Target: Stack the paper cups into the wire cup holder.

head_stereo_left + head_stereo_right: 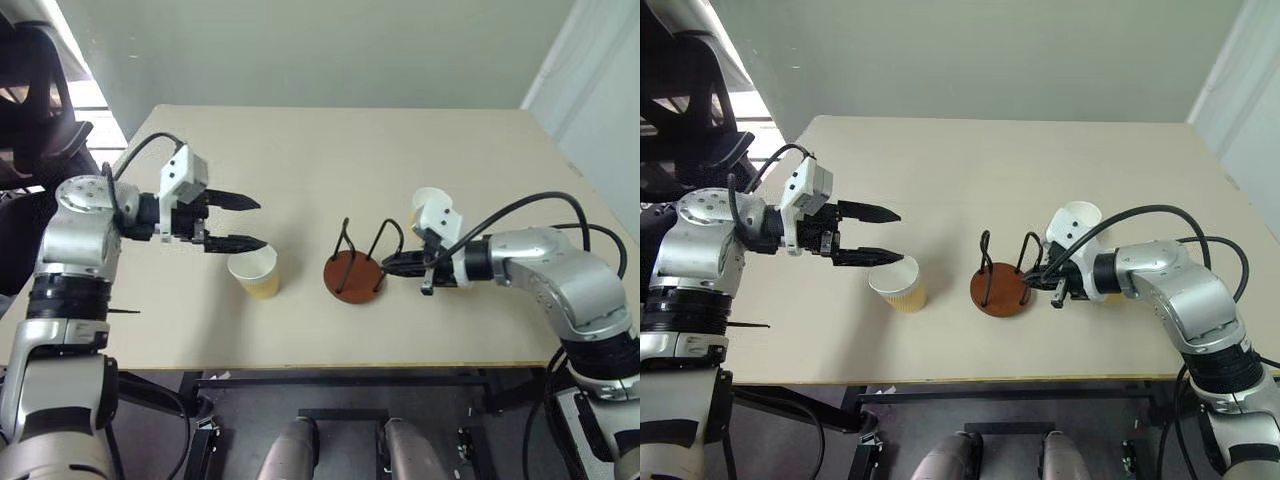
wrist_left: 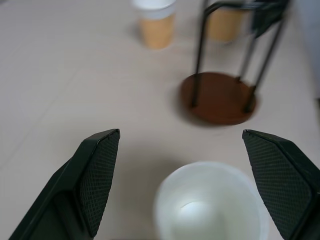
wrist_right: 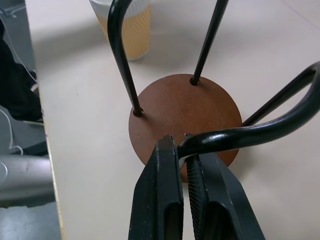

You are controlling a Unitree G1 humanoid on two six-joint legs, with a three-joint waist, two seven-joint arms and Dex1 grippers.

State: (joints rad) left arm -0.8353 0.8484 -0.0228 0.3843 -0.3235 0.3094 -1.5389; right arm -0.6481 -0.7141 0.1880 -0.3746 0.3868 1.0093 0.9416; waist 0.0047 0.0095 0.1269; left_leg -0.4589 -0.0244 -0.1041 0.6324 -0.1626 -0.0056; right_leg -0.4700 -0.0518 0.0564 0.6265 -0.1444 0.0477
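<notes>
- Wire cup holder point(image 1: 354, 272) stands upright near the middle of the table point(image 1: 330, 160), its disc base empty.
- Right gripper point(image 3: 183, 150): fingers pinched together on a black wire loop of the holder, high above the base.
- Left gripper point(image 1: 243, 222): fingers spread wide, holding nothing, hovering just above one paper cup point(image 1: 255, 272) standing upright left of the holder.
- Second paper cup point(image 1: 432, 205) stands right of the holder, behind the right wrist.
</notes>
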